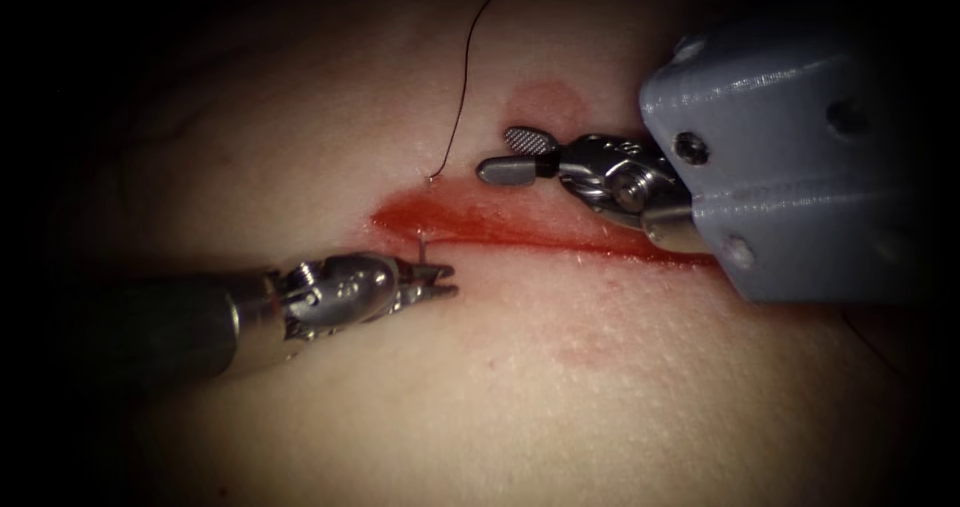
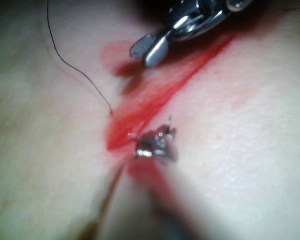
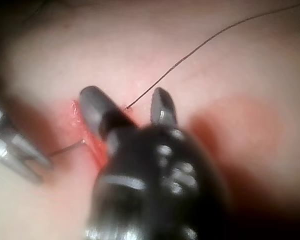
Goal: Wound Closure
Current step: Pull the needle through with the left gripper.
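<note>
We've got the left tool [image 1: 440,280] pinching the needle [image 1: 423,249] where it pokes out of the tissue [image 1: 600,397] below the cut [image 1: 520,229]; right tool [image 1: 515,155] spread, empty — thread [image 1: 462,82] trails above.

1. Endoscope view: looks down from above and in front at the tissue [image 1: 300,117], close, with the cut [image 1: 520,225] running across mid-frame.
2. Left wrist view: very close, faces along the left arm's shaft over its own hand [image 2: 155,145] toward the cut [image 2: 155,100].
3. Right wrist view: very close, looks along the shaft over the right hand [image 3: 127,107].
4. Shared by all three: the cut's left end and where the thread [image 1: 465,77] enters the tissue.
</note>
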{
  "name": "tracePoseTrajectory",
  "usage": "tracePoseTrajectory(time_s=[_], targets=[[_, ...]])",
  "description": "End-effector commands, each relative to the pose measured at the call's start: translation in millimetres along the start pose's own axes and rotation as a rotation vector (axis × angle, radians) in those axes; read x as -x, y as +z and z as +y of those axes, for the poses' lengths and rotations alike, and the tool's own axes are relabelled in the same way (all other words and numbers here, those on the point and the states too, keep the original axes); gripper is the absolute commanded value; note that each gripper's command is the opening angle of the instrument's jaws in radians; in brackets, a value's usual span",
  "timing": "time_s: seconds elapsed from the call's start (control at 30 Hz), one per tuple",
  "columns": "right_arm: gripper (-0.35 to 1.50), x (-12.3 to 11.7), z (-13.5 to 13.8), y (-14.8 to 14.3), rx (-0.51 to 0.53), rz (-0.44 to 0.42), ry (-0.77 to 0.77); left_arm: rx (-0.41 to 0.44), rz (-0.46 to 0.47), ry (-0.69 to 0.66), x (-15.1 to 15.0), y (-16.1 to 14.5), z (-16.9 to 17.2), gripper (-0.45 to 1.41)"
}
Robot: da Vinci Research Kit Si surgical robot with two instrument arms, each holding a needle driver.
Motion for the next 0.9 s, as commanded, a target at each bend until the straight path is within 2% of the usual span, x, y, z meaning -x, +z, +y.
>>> tracePoseTrajectory(time_s=[0.03,0.27,0.37,0.63,0.9], targets=[[1.43,0.6,-0.3,0.6,-0.01,-0.003,0.001,0.022,0.021,-0.022,0.1,0.3,0.2,-0.35],[1.4,0.8,-0.7,0.4,-0.037,-0.006,0.0,0.134,0.096,-0.147,-1.2,-2.7,1.0,-0.35],[1.4,1.0,-1.1,0.3,-0.065,-0.018,-0.001,0.188,0.111,-0.157,-1.8,-3.9,1.4,-0.35],[1.35,2.1,-3.3,-0.7,-0.134,-0.126,-0.014,0.328,0.144,-0.191,-2.9,-5.7,3.4,-0.35],[1.33,1.4,-4.7,-1.9,-0.184,-0.141,-0.022,0.419,0.172,-0.195,-5.3,-7.5,5.5,-0.35]])
